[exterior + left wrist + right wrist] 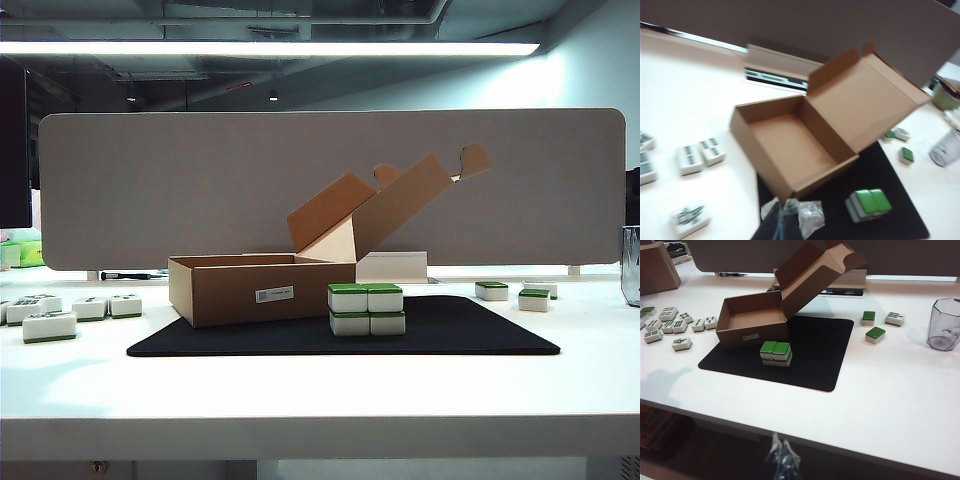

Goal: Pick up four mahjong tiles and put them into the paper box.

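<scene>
The paper box (245,290) is plain brown cardboard, matt and unprinted, with a small white paper label (274,294) on its near wall. The mahjong tiles (366,309) look like smooth, glossy plastic, white with green backs. The mat (470,335) beneath is matt black and soft-looking. The table (300,400) is smooth white. The cup (945,331) is clear plastic.
</scene>
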You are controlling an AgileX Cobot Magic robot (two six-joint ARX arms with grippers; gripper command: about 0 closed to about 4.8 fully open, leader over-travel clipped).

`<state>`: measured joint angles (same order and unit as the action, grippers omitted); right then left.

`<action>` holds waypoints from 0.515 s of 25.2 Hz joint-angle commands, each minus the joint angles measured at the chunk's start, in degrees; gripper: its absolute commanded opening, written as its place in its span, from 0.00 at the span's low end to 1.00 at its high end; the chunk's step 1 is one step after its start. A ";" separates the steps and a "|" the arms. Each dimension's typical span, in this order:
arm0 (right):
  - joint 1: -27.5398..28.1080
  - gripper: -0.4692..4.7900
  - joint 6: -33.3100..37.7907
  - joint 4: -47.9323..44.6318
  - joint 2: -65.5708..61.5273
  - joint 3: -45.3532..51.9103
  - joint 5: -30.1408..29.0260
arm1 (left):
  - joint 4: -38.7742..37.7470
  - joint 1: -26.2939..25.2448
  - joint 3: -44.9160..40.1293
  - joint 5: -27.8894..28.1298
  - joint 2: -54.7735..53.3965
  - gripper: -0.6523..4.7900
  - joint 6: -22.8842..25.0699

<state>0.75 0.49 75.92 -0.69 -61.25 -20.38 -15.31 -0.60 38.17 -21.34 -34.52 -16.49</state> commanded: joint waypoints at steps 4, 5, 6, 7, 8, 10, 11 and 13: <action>0.00 0.09 0.07 -0.92 0.70 -0.13 -0.13 | 0.76 11.15 8.48 3.43 -14.08 0.11 2.99; 0.00 0.09 0.07 -0.92 0.70 -0.13 -0.11 | 0.63 12.94 9.60 4.57 -15.96 0.11 2.97; 0.00 0.09 0.07 -0.90 0.70 -0.13 -0.13 | 0.42 14.69 10.73 5.73 -17.81 0.11 2.99; 0.00 0.09 0.09 -0.90 0.70 -0.13 -0.13 | 0.07 16.83 12.33 7.21 -20.33 0.11 2.99; 0.00 0.09 0.09 -0.90 0.70 -0.13 -0.13 | -0.28 18.43 13.70 8.15 -22.34 0.11 2.99; 0.00 0.09 0.07 -0.90 0.70 -0.13 -0.13 | -0.85 21.73 16.85 9.42 -27.26 0.11 2.97; 0.00 0.09 0.09 -0.87 0.70 -0.13 -0.11 | -2.05 24.55 19.71 10.60 -31.56 0.11 2.99; 0.00 0.09 0.07 -0.90 0.70 -0.13 -0.11 | -4.42 27.12 23.56 12.76 -36.83 0.11 2.97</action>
<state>0.73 0.49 75.92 -0.69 -61.23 -20.43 -17.52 24.99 59.35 -10.68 -68.31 -13.72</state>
